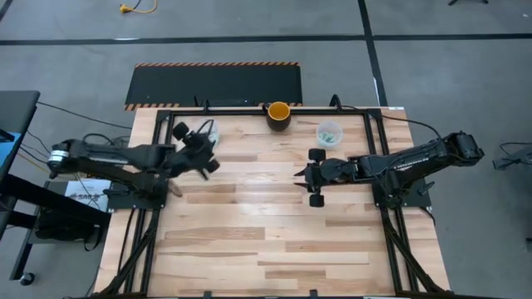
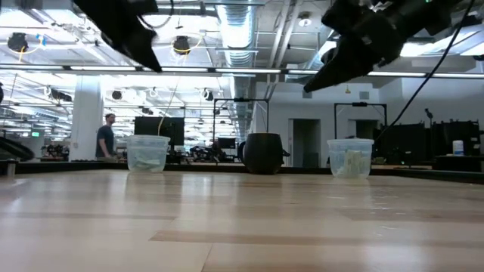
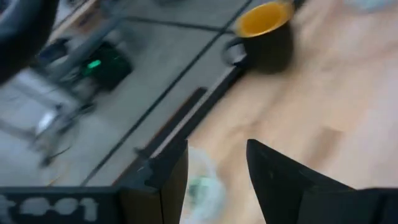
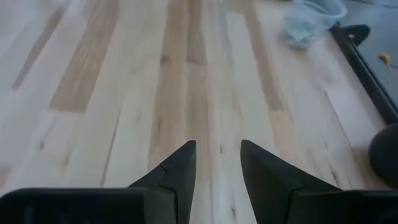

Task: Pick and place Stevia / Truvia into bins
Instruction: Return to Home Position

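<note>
The left gripper (image 3: pixel 216 146) hangs in the air above the far left part of the light wood plank table (image 1: pixel 249 241). Its two dark fingers (image 3: pixel 171 180) are spread and hold nothing. The left arm reaches in from the table's left edge, bent at the elbow. Directly below the gap between the fingers stands the left clear plastic cup (image 3: pixel 202 186), close to the black frame rail (image 3: pixel 186 112) at the table's far edge. Light green and white paper sachets (image 3: pixel 200 185) lie inside it.

The right gripper (image 4: pixel 217 144) is held over the bare middle of the table, raised off the wood and pointing toward the left arm. Its fingers are parted with nothing between them. The right arm stretches in low from the right edge. The right clear plastic cup (image 1: pixel 329 133), also with sachets in it, stands near the far edge, beyond this gripper and apart from it.

Between the two cups, at the far edge, sits a yellow-orange cup with a dark outside (image 1: pixel 278 114). A person (image 2: pixel 106 136) stands in the room behind the table.
</note>
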You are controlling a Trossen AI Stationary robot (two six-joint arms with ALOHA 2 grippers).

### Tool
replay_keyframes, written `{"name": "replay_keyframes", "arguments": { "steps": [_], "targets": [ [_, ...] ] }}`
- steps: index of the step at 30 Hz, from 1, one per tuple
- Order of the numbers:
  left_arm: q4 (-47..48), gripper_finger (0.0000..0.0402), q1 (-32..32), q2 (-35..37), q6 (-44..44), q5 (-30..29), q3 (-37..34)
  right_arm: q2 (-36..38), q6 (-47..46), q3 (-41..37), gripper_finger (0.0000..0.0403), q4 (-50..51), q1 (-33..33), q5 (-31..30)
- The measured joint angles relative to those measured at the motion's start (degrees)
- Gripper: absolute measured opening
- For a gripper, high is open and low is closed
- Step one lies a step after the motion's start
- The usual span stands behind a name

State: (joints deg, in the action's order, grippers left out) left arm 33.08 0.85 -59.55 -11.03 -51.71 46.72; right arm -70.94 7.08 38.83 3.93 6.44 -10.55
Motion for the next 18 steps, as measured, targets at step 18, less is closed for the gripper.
{"name": "replay_keyframes", "arguments": {
  "steps": [18],
  "targets": [
    [-43.3,0.0155,-9.7,15.1,19.0,41.1,-21.4,-8.1,-17.4,1.7,0.0121,-29.1,-6.7,27.5]
  ]
}}
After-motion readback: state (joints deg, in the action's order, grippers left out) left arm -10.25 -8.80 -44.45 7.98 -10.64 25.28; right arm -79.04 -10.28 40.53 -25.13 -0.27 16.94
